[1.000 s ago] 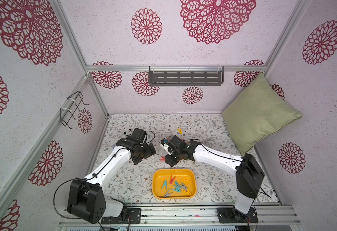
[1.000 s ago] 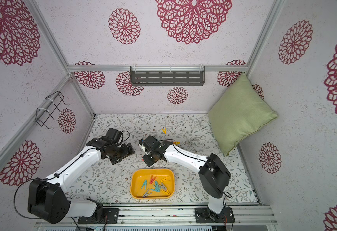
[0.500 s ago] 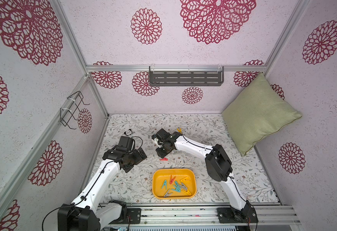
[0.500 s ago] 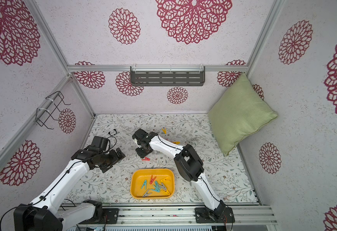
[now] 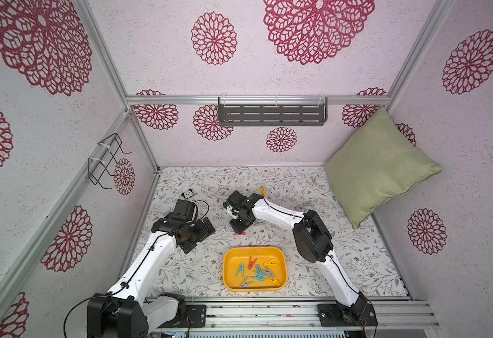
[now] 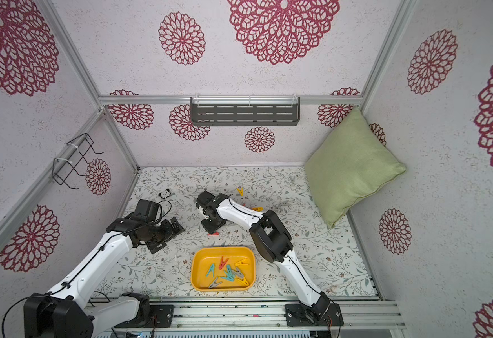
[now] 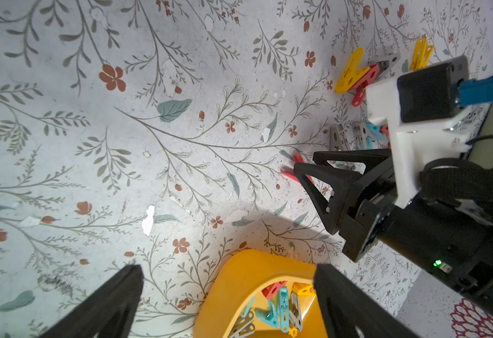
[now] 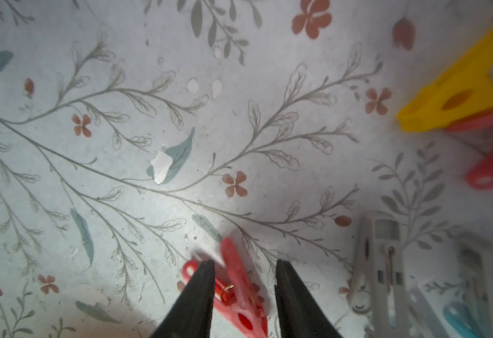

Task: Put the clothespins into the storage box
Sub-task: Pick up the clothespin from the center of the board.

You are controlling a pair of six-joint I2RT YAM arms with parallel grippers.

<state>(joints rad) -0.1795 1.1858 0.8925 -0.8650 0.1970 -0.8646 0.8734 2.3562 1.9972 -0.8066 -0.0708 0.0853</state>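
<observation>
Reviewing both top views: the storage box [image 5: 235, 257] sits at the worktop's [image 5: 356, 263] front edge and holds several clothespins [image 5: 258, 275]. A red clothespin [image 5: 240, 233] lies mid-worktop beneath the right gripper [image 5: 241, 229].

Left wrist view: the left gripper [image 7: 227, 267] stands wide open.

Right wrist view: the right gripper [image 8: 244, 263] has its jaws partly parted, astride the red clothespin [image 8: 246, 317] and not clamped on it.

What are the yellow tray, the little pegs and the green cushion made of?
The yellow tray looks like moulded plastic: even colour, rounded corners, slight sheen. The pegs seem hard plastic too, flat bright colours; the red peg shows a small metal spring. The green cushion looks like woven fabric, matte, finely textured, with a seamed edge; its filling is hidden.
</observation>
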